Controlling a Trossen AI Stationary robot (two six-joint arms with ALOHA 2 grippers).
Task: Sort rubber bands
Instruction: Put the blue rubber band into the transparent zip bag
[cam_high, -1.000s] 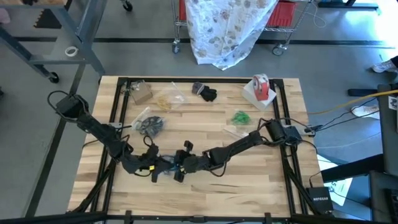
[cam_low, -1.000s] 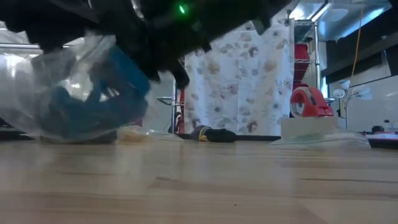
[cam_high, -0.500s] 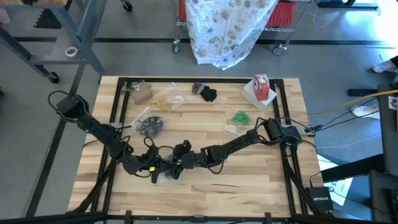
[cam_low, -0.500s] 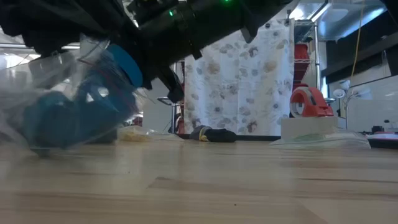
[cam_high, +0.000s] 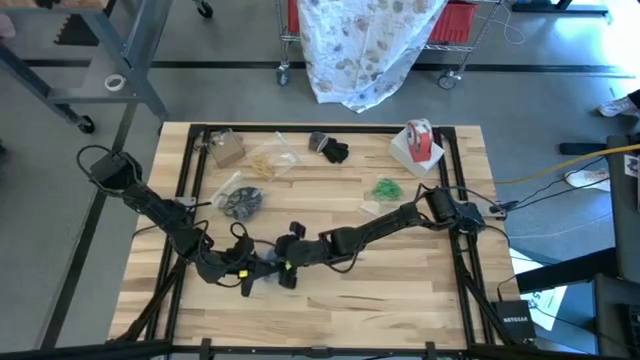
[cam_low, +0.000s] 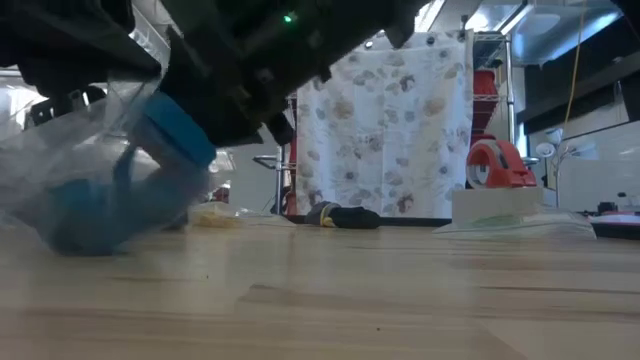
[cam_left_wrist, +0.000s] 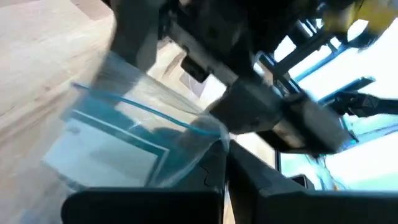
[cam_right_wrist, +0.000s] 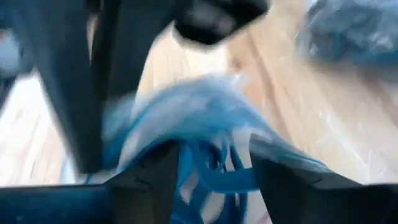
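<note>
A clear zip bag (cam_left_wrist: 124, 143) holding teal-blue rubber bands (cam_low: 95, 210) rests with its bottom on the table, left of centre and near the front (cam_high: 263, 283). My left gripper (cam_high: 248, 278) is shut on its top edge. My right gripper (cam_high: 288, 260) reaches in from the right and meets the bag's mouth. Its fingers stand open in the right wrist view (cam_right_wrist: 214, 171), with blue bands (cam_right_wrist: 208, 158) in the gap between them. My left gripper pinches the bag's top edge by the blue zip strip (cam_left_wrist: 216, 132) between its two fingers, coming at it slanting down from the table's left. The bag spreads out beyond the fingers, with its lower part on the table. My right gripper's fingers (cam_right_wrist: 146, 180) stand on either side of a bunch of blue bands; I cannot tell whether they touch it.
Farther back lie a bag of black bands (cam_high: 240, 201), a bag of tan bands (cam_high: 266, 161), green bands (cam_high: 387, 188) in a bag, a dark clump (cam_high: 330, 149) and a red-and-white tape roll (cam_high: 419, 138) on a white box. The table's near right part is bare wood.
In the low view the bag of blue bands has sagged lower and flatter onto the table and shifted a little sideways. My right hand has tipped at the bag's mouth while staying almost in place.
</note>
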